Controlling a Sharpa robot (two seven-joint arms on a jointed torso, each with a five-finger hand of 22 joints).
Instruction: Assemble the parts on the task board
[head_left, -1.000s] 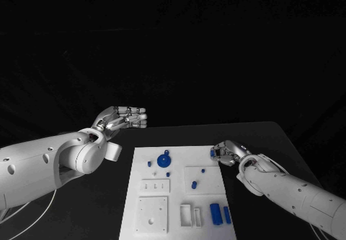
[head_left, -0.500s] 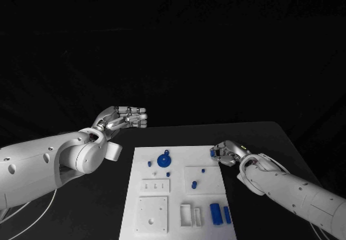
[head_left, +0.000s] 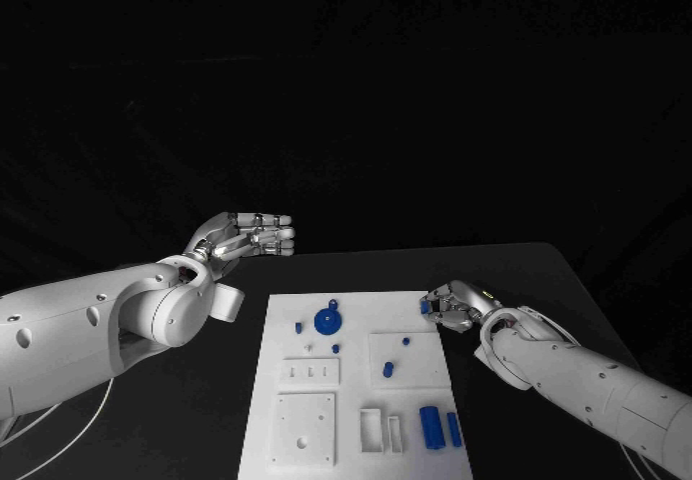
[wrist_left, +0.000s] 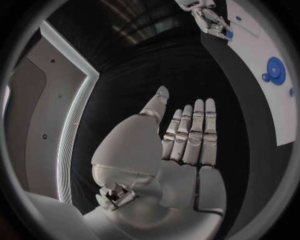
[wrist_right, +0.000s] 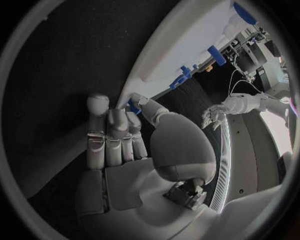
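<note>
The white task board (head_left: 283, 375) lies in the middle of the table. A round blue disc (head_left: 327, 321) and several small blue parts sit on it, among them two blue bars (head_left: 430, 427) near its front right. My right hand (head_left: 459, 306) rests at the board's far right corner. Its thumb and a finger pinch a small blue part (wrist_right: 133, 105), which also shows at the corner (head_left: 427, 307). My left hand (head_left: 245, 238) is raised above the table to the left of the board. Its fingers (wrist_left: 190, 132) are stretched out with nothing in them.
The board (wrist_left: 262, 45) with the blue disc (wrist_left: 275, 70) lies off to the side of my left hand. Bare black table (head_left: 534, 280) runs around the board on all sides. White slotted blocks (head_left: 382, 430) stand at the board's near end.
</note>
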